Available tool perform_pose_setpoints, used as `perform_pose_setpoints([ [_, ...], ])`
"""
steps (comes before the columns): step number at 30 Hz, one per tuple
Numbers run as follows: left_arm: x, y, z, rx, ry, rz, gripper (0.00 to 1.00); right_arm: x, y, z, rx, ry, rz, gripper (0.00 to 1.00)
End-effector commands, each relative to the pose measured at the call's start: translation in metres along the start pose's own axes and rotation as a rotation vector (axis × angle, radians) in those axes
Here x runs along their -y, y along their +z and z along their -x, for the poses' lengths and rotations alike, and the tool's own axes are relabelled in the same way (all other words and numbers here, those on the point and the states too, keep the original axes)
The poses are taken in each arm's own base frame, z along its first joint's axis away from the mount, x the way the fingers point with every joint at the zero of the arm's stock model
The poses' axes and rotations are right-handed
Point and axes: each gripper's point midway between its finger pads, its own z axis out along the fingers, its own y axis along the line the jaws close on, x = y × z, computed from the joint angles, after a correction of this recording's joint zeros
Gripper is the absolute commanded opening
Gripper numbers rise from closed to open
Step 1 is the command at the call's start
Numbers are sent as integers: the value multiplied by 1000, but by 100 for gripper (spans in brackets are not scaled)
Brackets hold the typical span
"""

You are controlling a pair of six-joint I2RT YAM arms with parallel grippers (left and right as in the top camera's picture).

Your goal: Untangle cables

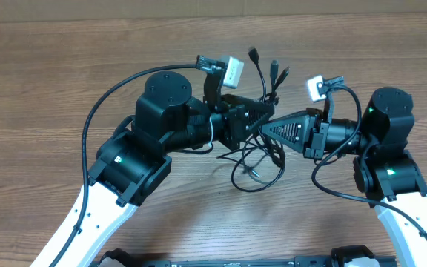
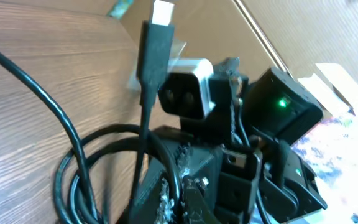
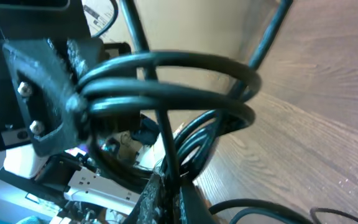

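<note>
The black cables (image 1: 270,152) hang bunched between my two arms at the table's middle. Their plug ends (image 1: 254,56) stick up and back, and loose loops hang above the wood below. My left gripper (image 1: 262,115) points right and is shut on a cable strand (image 2: 178,200). A cord with a flat metal plug (image 2: 158,31) rises just past it. My right gripper (image 1: 264,130) points left, tip to tip with the left one. It is shut on a thin upright strand (image 3: 170,200). Looped cords (image 3: 185,78) cross above it, held at the left gripper's fingers (image 3: 51,93).
Bare wooden tabletop (image 1: 65,81) surrounds the arms. Each arm carries a thick black wire of its own (image 1: 98,111) and a white wrist camera (image 1: 232,70). A dark bar (image 1: 236,261) runs along the table's front edge.
</note>
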Motion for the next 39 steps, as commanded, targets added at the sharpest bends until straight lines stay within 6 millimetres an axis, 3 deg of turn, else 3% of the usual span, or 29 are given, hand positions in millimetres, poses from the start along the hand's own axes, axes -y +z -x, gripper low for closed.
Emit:
perform_pose_setpoints([
  [1, -12, 2, 16, 80, -39, 77, 4, -10, 0, -9, -37, -48, 41, 4],
  [10, -41, -5, 32, 190, -69, 239, 4, -14, -2, -27, -93, -117, 96, 4],
  [17, -84, -22, 33, 274, -177, 460, 4, -11, -2, -32, -102, -129, 94, 4],
  [20, -90, -25, 32, 273, -193, 482, 4, 5, -2, -31, -83, -85, 5, 4],
  [21, -87, -23, 30, 253, -175, 465, 4, 26, -3, -31, -59, -7, -116, 4],
  [24, -82, -20, 27, 216, -126, 440, 4, 66, -12, -32, -6, 148, -344, 4],
  [27, -76, -16, 22, 172, -59, 411, 4, 83, -19, -33, 20, 193, -445, 4],
  [33, -54, -6, 6, 43, 111, 284, 4, 77, -16, -34, 6, 184, -409, 4],
  [37, -35, -2, -17, -82, 272, 147, 4, 43, -6, -36, -60, 2, -206, 13],
  [39, -33, -2, -23, -109, 292, 130, 4, 37, -4, -33, -59, -19, -174, 17],
])
